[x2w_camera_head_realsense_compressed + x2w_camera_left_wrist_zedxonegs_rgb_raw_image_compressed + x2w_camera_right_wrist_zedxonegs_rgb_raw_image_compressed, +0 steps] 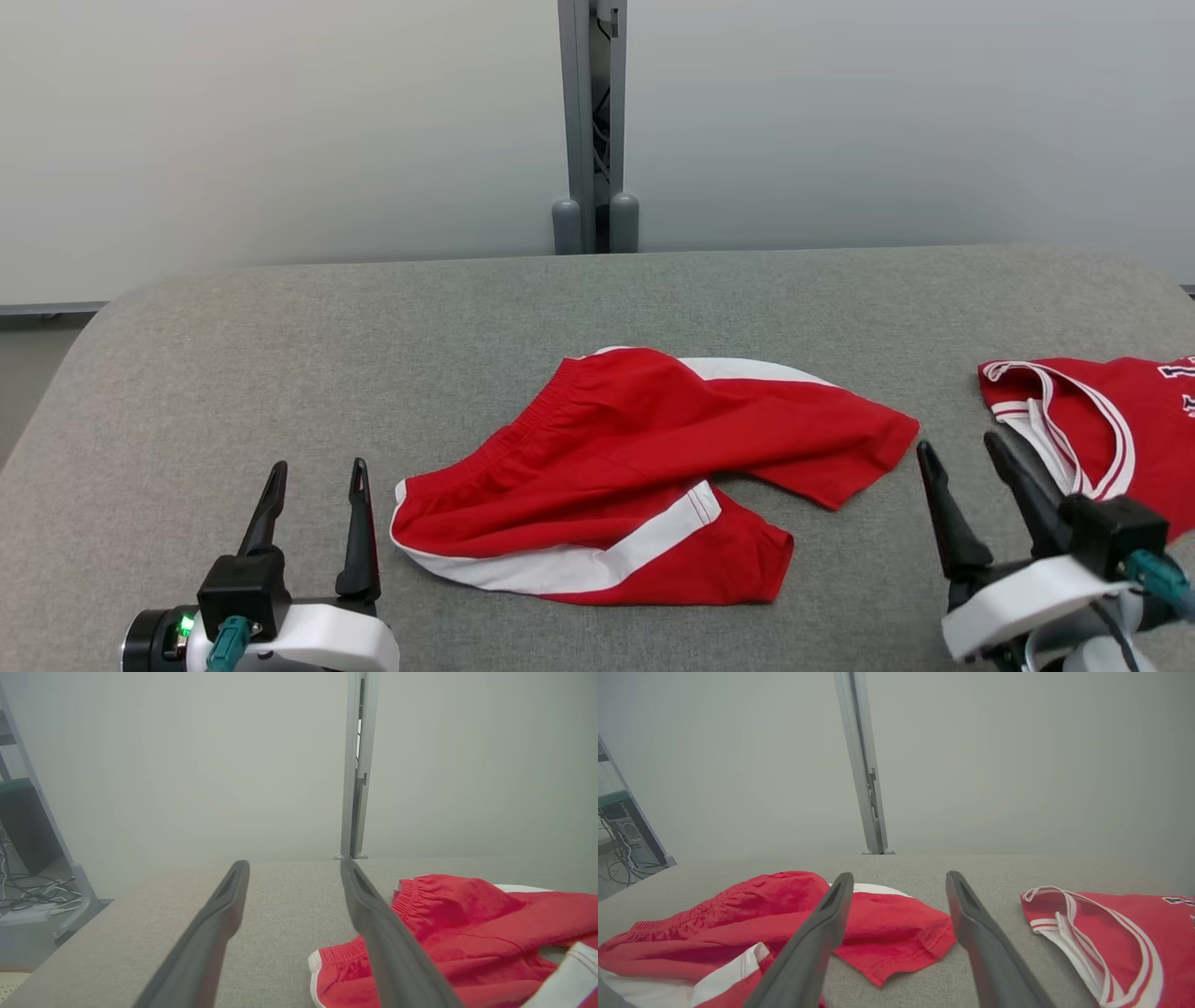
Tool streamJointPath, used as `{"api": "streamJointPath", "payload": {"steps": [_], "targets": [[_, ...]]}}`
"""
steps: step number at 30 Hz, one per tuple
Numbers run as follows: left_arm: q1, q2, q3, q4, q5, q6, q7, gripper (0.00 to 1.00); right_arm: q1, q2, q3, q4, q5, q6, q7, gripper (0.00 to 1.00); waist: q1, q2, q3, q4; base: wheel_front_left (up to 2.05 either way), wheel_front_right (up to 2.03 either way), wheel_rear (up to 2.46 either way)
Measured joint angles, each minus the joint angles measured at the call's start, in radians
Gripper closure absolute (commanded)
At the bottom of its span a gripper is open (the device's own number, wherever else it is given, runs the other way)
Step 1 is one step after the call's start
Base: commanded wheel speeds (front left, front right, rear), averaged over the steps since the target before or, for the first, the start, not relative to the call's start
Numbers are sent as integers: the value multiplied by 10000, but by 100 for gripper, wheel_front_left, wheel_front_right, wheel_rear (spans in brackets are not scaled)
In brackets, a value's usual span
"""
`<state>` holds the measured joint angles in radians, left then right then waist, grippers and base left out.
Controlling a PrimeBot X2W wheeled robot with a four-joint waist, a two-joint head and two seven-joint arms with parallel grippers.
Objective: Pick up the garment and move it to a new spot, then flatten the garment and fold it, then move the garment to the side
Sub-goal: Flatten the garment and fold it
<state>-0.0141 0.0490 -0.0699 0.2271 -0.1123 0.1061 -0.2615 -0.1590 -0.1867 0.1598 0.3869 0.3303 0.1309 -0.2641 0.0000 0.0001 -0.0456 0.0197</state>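
Pale wall panels — grey post between them (cables on floor)

Two red garments lie on one grey table: one pair of shorts mid-table, one jersey (white-trimmed) at the right edge.

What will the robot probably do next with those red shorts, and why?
Probably reach both grippers in to grasp the red shorts. They lie crumpled and untouched on the table, the left gripper open beside the waistband, the right gripper open beside a leg hem.

Red, white-striped shorts
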Motion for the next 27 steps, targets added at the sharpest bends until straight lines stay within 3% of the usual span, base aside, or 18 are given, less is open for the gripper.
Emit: {"api": "streamJointPath", "payload": {"steps": [13, 27], "targets": [[73, -6, 44, 153, -136, -59, 0, 0, 574, 391, 161, -115, -176, 0, 0, 0, 0, 0, 21, -31, 0, 0, 0], [43, -8, -288, 163, -249, -96, 0, 0, -1050, 207, 3636, 1536, 1718, 0, 217, 0, 0, 0, 267, 348, 0, 0, 0]]}}
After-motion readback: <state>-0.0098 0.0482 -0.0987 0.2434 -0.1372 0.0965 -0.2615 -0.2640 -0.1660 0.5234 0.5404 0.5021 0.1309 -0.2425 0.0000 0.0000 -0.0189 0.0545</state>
